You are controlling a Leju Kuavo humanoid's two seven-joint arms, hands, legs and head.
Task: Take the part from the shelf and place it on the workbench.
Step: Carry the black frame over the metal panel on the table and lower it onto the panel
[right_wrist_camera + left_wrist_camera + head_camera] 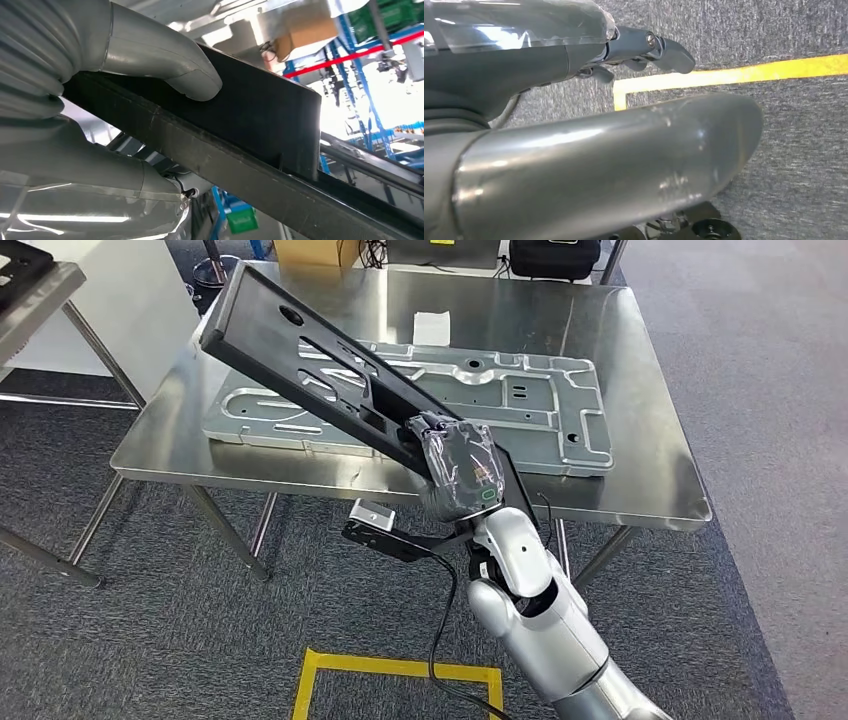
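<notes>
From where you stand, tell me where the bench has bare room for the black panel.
The workbench is bare along its right side and far edge by the white paper. The middle is crowded by the grey metal plate. The right hand holds the black panel.

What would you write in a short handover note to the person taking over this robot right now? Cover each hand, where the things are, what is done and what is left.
Right hand: grips the long black part, thumb pressed on its face. The part is tilted up in the air over the steel workbench, its far end highest.
Left hand: hangs over the carpet near the yellow floor tape, holding nothing, fingers open.
On the workbench: a flat silver metal plate lies under the part.
Done: part picked up and brought to the bench.
Left: lower it onto the bench and let go.
</notes>
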